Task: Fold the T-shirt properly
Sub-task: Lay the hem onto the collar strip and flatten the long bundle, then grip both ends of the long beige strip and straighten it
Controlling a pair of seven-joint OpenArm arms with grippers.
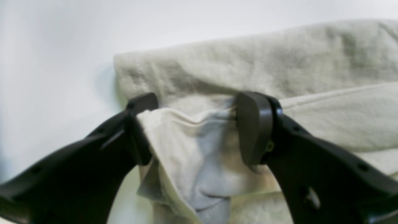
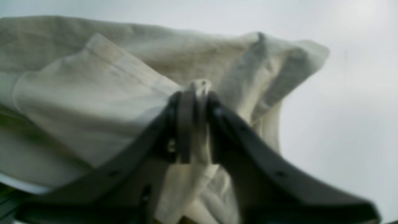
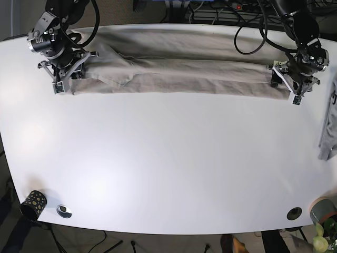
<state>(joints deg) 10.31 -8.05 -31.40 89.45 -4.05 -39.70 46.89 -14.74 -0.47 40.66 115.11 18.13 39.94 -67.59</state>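
The beige T-shirt (image 3: 179, 74) lies as a long, narrow folded band across the far part of the white table (image 3: 168, 158). My right gripper (image 2: 197, 93), at the band's left end in the base view (image 3: 63, 79), is shut on a pinch of shirt fabric (image 2: 87, 93). My left gripper (image 1: 192, 105), at the band's right end in the base view (image 3: 287, 87), has its jaws wide apart. A fold of the shirt (image 1: 264, 59) lies loosely between its fingers.
A grey cloth (image 3: 329, 126) hangs at the table's right edge. A patterned cup (image 3: 32, 203) and a small round disc (image 3: 64, 211) sit at the front left. A dark hole (image 3: 294, 213) and a grey plant pot are at the front right. Cables run behind the table.
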